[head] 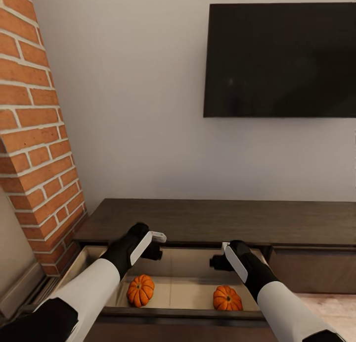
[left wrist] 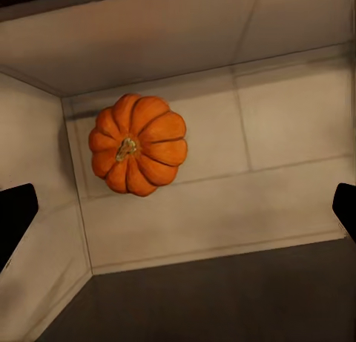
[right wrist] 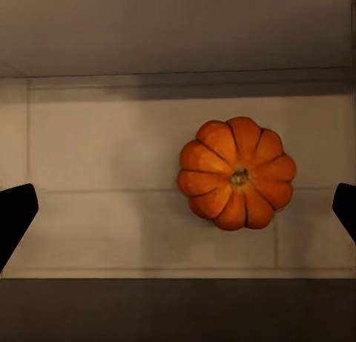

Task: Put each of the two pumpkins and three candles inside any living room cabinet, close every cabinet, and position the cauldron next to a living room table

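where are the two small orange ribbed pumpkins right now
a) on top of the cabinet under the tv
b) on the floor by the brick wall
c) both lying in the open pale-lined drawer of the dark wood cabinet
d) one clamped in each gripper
c: one small orange ribbed pumpkin and the other rest on the pale floor of the open drawer of the dark wood cabinet, with the left gripper and right gripper open above them.
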